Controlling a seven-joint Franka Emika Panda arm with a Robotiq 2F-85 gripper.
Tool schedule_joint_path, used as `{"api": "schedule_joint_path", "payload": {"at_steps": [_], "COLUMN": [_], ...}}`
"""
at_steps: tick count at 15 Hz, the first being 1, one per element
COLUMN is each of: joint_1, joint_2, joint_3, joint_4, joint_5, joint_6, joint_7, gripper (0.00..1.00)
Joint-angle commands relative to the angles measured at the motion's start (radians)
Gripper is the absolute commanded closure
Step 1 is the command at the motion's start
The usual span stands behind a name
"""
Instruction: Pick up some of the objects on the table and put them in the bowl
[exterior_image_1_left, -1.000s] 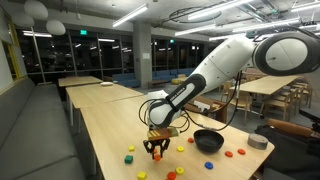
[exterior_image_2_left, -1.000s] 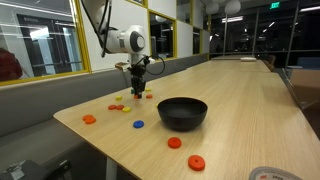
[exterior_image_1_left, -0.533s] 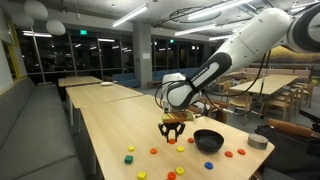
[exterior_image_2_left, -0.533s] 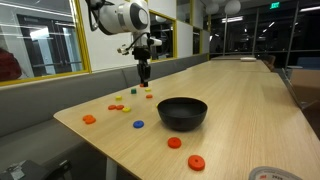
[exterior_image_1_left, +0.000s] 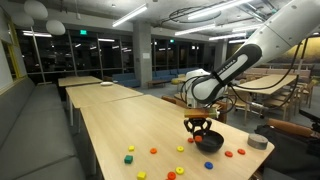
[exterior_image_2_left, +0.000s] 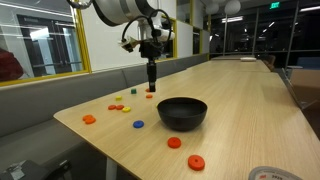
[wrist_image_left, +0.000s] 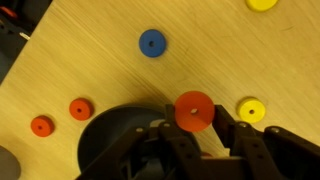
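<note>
In the wrist view my gripper (wrist_image_left: 194, 120) is shut on an orange-red disc (wrist_image_left: 193, 106) with a small hole, pinched between both fingers. The black bowl (wrist_image_left: 104, 141) lies below and to the left of it in that view. In both exterior views the gripper (exterior_image_1_left: 199, 127) (exterior_image_2_left: 151, 84) hangs above the light-wood table (exterior_image_1_left: 110, 125), close beside the bowl (exterior_image_1_left: 209, 142) (exterior_image_2_left: 182, 112). Loose pieces lie around: a blue disc (wrist_image_left: 152, 42), a yellow disc (wrist_image_left: 251, 110), two orange discs (wrist_image_left: 80, 108), and yellow blocks (exterior_image_1_left: 129, 154).
A grey tape roll (exterior_image_1_left: 258, 141) sits on the table past the bowl and shows again at the near edge (exterior_image_2_left: 270, 174). Red discs (exterior_image_2_left: 196, 162) lie close to that edge. Similar tables and chairs (exterior_image_1_left: 275, 100) stand farther back.
The arm has risen from among the scattered pieces and swung across the table toward the bowl, carrying the orange-red disc. The gripper stayed shut throughout.
</note>
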Motion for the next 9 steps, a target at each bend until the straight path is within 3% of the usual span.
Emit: {"api": "schedule_joint_path", "payload": {"at_steps": [1,9], "joint_1": [-0.071,-0.172], "joint_2": [-0.082,-0.025], "joint_3": [-0.002,-0.022], "joint_4": [-0.065,-0.029], "joint_5": [-0.03,-0.041], "joint_6": [-0.017,-0.017], "joint_7": [0.057,0.062], "gripper": [0.82,0.81]}}
